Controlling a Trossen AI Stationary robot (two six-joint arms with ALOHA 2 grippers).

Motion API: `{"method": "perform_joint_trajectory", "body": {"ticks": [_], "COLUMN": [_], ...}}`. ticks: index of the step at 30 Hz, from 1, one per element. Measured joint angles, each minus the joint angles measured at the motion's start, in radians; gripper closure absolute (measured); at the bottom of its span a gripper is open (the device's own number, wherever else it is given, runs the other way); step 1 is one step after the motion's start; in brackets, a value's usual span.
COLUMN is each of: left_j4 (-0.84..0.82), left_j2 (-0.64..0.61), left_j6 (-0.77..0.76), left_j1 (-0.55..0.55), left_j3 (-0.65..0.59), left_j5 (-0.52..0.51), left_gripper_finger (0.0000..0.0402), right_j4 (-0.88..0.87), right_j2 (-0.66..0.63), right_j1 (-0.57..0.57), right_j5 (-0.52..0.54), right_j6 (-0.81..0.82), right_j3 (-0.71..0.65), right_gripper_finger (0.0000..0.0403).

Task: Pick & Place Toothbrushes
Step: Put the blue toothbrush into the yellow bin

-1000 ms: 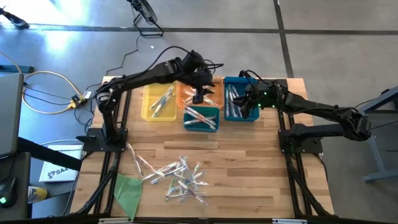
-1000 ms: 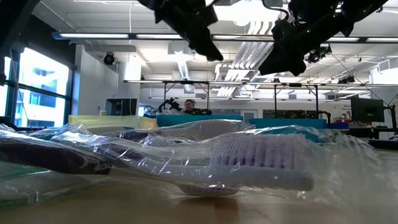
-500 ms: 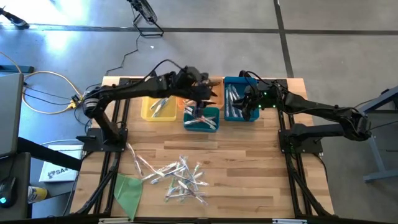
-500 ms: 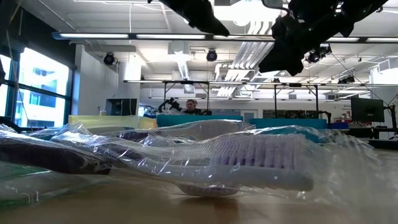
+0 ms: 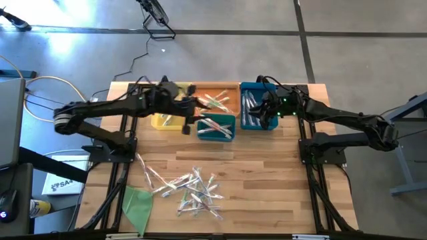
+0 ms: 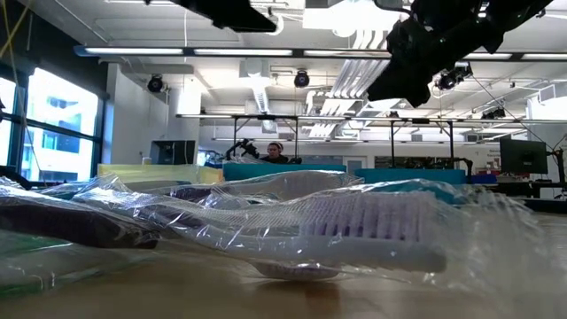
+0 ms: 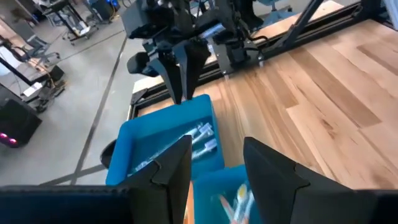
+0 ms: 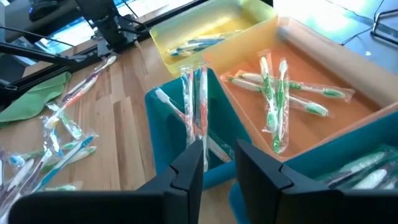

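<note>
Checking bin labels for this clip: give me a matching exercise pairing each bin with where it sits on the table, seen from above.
Things:
1. yellow bin
2. orange bin
3. teal bin
4. blue bin

Places:
A. farthest right in the row
B. in front of the orange one, nearest the loose pile
C. farthest left
D. middle of the back row, holding green brushes

Pairs: 1-C, 2-D, 3-B, 4-A
</note>
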Motion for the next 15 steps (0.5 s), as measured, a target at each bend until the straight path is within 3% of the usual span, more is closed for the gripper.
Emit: {"method": "perform_joint_trajectory", "body": {"ticks": [15], "left_j4": [-0.041], "left_j2": [-0.372], "left_j6": [0.032], "left_j1": [0.000], "left_j3": [-0.241], "left_j5": [-0.001], "left_gripper_finger": [0.0261], "right_j4": [0.094], "right_j2": [0.000], "right_j1": [0.000], "right_j5": [0.008], "right_j6": [0.002], "right_j3": [0.000], "right_gripper_finger": [0.0318]}}
